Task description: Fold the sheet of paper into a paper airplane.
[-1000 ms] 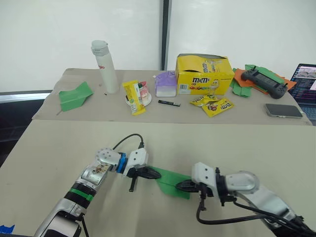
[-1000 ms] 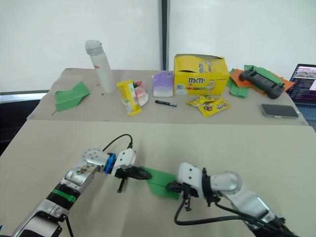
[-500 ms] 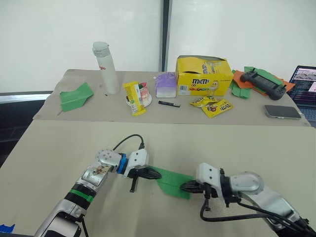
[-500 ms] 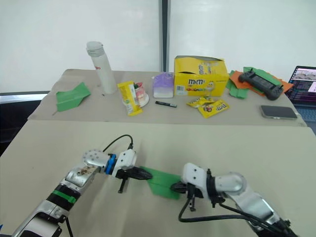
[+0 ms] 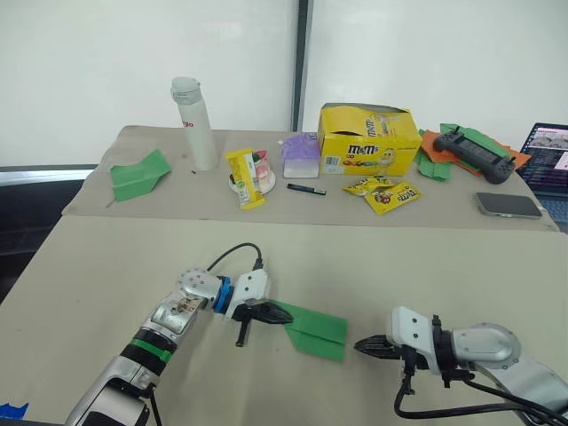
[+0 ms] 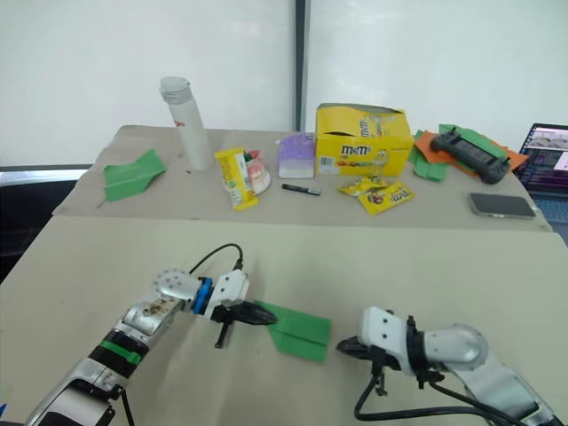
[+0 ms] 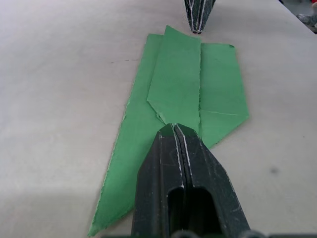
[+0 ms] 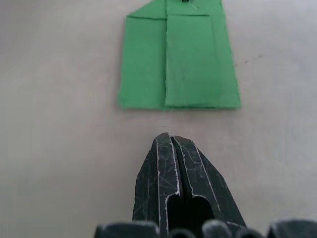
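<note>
- On the near table (image 5: 106, 266), toward its front edge: the sheet of paper (image 5: 312, 330), bright green, already folded into a flat narrow wedge with creased layered flaps (its pointed end faces the robot's left, its wide square end the robot's right).
- Left gripper (image 5: 282, 314): fingers pressed together, their tips over the pointed end of the sheet of paper; in the left wrist view they lie above that end, and I cannot tell whether any paper is pinched between them.
- Right gripper (image 5: 362, 345): fingers closed together with nothing between them, tips just beside the wide end of the folded sheet and apart from it, with bare table showing in the gap (clear in the right wrist view).
- On the far table (image 5: 497, 222), from the robot's left to its right:
  - a broader green paper dart (image 5: 138, 174), lying flat near the left edge;
  - a tall white bottle (image 5: 193, 122), upright;
  - a yellow snack packet (image 5: 241, 177) leaning by a small round tub (image 5: 261, 177);
  - a pale purple pouch (image 5: 302, 154);
  - a black marker (image 5: 305, 188), lying in front of the pouch;
  - a yellow candy box (image 5: 366, 141), top open, with two yellow candy bags (image 5: 387, 191) in front of it;
  - crumpled green and orange papers (image 5: 435, 153) with a black gamepad (image 5: 474, 147) resting on them;
  - a phone (image 5: 508, 205), face up;
  - a laptop (image 5: 550, 153) at the right edge, screen lit.
</note>
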Robot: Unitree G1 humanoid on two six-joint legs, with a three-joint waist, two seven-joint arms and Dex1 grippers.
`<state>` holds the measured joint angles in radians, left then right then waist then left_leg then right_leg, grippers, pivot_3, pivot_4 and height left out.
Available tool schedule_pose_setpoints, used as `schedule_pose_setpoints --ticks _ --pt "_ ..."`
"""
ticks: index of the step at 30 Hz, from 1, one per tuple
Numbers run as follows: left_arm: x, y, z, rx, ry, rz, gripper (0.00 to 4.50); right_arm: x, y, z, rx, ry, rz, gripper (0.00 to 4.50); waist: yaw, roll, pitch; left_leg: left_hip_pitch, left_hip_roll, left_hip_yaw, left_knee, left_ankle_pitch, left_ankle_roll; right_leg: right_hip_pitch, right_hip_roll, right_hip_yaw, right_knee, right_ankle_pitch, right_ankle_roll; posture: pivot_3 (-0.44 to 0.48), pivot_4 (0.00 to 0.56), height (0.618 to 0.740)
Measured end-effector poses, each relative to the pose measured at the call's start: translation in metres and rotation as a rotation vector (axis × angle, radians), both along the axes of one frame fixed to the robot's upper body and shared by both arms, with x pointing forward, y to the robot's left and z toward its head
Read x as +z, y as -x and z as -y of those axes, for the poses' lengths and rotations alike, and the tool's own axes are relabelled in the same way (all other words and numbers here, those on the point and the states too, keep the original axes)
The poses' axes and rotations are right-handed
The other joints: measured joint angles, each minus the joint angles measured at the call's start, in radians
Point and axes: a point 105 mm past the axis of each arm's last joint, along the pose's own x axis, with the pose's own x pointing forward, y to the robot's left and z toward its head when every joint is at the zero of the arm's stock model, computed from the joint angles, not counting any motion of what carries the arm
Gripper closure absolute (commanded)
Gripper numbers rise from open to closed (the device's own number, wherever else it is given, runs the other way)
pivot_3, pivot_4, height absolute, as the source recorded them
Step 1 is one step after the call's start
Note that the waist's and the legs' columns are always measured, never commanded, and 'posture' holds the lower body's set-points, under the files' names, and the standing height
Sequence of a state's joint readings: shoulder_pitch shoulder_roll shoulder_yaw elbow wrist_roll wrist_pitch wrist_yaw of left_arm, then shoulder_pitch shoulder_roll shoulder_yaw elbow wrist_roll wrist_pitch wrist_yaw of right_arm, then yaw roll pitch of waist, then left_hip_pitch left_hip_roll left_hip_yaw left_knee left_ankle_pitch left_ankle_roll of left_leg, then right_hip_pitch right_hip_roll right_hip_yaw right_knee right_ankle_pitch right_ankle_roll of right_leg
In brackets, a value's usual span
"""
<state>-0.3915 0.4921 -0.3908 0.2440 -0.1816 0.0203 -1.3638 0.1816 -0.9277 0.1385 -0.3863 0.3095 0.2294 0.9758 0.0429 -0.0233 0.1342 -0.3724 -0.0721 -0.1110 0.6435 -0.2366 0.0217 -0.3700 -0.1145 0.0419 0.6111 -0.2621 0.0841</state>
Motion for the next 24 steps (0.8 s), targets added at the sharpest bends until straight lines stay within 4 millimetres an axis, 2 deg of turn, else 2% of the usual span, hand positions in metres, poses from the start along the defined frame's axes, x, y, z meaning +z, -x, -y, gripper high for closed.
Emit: schedule_pose_setpoints --ticks 3,5,6,8,10,13,18,24 --pt "0.002 0.0 -0.003 0.004 0.0 0.007 4.5 0.018 -0.017 -0.002 -0.063 -0.076 0.006 4.47 -0.006 0.003 0.002 -0.004 0.001 0.0 0.0 0.001 -0.001 -0.002 0.0 0.0 0.002 0.002 -0.003 0.0 0.15 0.74" --pt "0.003 -0.001 -0.003 0.005 0.003 0.011 4.5 0.038 -0.027 -0.019 -0.032 -0.121 0.073 4.47 -0.012 0.006 0.003 -0.006 0.001 0.0 0.0 0.001 -0.001 -0.005 0.001 0.0 0.004 0.002 -0.003 0.0 0.15 0.74" --pt "0.004 0.0 -0.003 0.005 0.005 0.011 4.5 0.042 -0.028 -0.026 -0.01 -0.123 0.084 4.47 -0.013 0.006 0.003 -0.006 0.002 0.0 0.0 0.001 -0.001 -0.006 0.002 0.0 0.004 0.002 -0.003 0.0 0.15 0.74" --pt "0.004 0.0 -0.001 0.003 0.012 0.015 4.5 0.038 -0.028 -0.036 0.021 -0.103 0.076 4.47 -0.011 0.006 0.003 -0.008 0.002 -0.001 0.0 0.001 -0.001 -0.011 0.003 -0.001 0.004 0.002 -0.003 0.0 0.15 0.74" --pt "0.006 0.001 -0.001 0.002 0.019 0.018 4.5 0.027 -0.028 -0.045 0.038 -0.073 0.053 4.47 -0.01 0.006 0.003 -0.014 0.0 0.0 0.0 0.001 -0.001 -0.017 0.002 0.0 0.005 0.006 -0.01 0.0 0.15 0.74" --pt "0.007 0.002 -0.001 0.006 0.029 0.021 4.5 0.009 -0.026 -0.056 0.059 -0.036 0.011 4.47 -0.008 0.006 0.003 -0.015 -0.001 0.0 0.001 0.001 0.0 -0.018 0.002 0.0 0.006 0.007 -0.01 0.0 0.15 0.74" --pt "0.007 0.004 -0.005 0.038 0.051 0.013 4.5 0.007 -0.028 -0.065 0.096 0.019 0.049 4.47 -0.02 0.005 0.003 -0.012 0.001 0.0 0.001 0.001 -0.001 -0.017 0.003 0.0 0.01 0.007 -0.01 0.0 0.15 0.74" --pt "0.006 0.017 -0.001 0.01 0.066 0.005 4.5 0.004 -0.028 -0.069 0.1 0.053 0.057 4.47 -0.032 0.004 0.004 -0.01 0.001 0.0 0.001 0.002 -0.003 -0.017 0.003 0.0 0.014 0.005 -0.007 0.0 0.15 0.74"
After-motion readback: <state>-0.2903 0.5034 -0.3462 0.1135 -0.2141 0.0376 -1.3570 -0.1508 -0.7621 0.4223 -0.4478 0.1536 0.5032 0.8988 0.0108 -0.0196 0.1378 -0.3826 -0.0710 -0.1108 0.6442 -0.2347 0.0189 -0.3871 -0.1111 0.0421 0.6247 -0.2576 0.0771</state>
